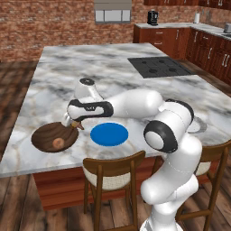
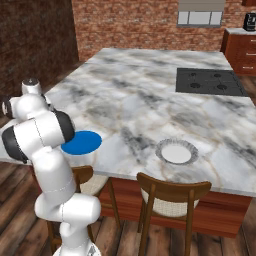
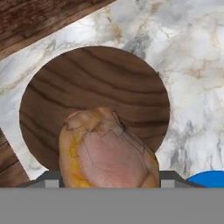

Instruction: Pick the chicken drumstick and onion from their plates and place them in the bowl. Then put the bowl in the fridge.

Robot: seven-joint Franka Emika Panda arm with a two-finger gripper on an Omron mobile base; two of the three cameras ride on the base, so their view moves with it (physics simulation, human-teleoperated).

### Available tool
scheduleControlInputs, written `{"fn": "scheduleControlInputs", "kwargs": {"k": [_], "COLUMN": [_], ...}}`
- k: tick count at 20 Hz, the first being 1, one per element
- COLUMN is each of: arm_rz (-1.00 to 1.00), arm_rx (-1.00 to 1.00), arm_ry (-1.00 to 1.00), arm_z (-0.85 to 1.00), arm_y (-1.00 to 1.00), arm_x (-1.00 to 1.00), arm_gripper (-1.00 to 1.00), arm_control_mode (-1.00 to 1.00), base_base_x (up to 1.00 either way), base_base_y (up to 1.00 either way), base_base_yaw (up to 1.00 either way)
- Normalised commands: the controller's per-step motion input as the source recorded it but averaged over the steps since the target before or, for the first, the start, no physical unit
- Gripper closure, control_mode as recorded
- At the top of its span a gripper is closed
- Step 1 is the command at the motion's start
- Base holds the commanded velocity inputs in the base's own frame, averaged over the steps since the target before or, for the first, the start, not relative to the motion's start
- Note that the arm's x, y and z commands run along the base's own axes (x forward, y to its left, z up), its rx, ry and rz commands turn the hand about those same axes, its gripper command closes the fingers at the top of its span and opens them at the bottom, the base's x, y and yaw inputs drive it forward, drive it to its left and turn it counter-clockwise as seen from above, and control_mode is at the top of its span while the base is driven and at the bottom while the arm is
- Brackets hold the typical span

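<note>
A glossy white arm (image 1: 135, 104) of rounded segments, with black joint caps and a black wrist band.

The grey-veined marble surface (image 1: 113, 76) carries a dark wooden bowl (image 1: 47, 135) near its front edge, with a bright blue plate (image 1: 109, 134) just beside it. A pale grey-rimmed plate (image 2: 176, 152) lies well apart, and a black cooktop (image 1: 160, 66) sits set in at the far side

In the hand view we see the chicken drumstick (image 3: 107, 151) cut off at the bottom, covering the lower middle of the bowl (image 3: 94, 83), and the blue plate (image 3: 209, 178) clipped at the lower right corner. In the right base view, left of centre, the arm hides part of the blue plate (image 2: 82, 142). In the left base view, left of centre, the gripper (image 1: 74, 122) is too small for us to make out its jaws.
</note>
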Motion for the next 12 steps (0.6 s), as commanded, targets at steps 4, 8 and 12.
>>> {"fn": "scheduleControlInputs", "kwargs": {"k": [4,8,12], "arm_rz": [0.0,0.0,-0.01], "arm_rx": [0.04,0.0,-0.05], "arm_ry": [0.0,-0.02,-0.02], "arm_z": [-0.13,-0.23,-0.22], "arm_y": [0.46,0.19,0.08], "arm_x": [0.14,0.09,0.11], "arm_gripper": [1.0,1.0,1.0], "arm_control_mode": [-1.0,-1.0,-1.0], "base_base_x": [0.0,0.0,0.0], "base_base_y": [0.0,0.0,0.0], "base_base_yaw": [0.0,0.0,0.0]}}
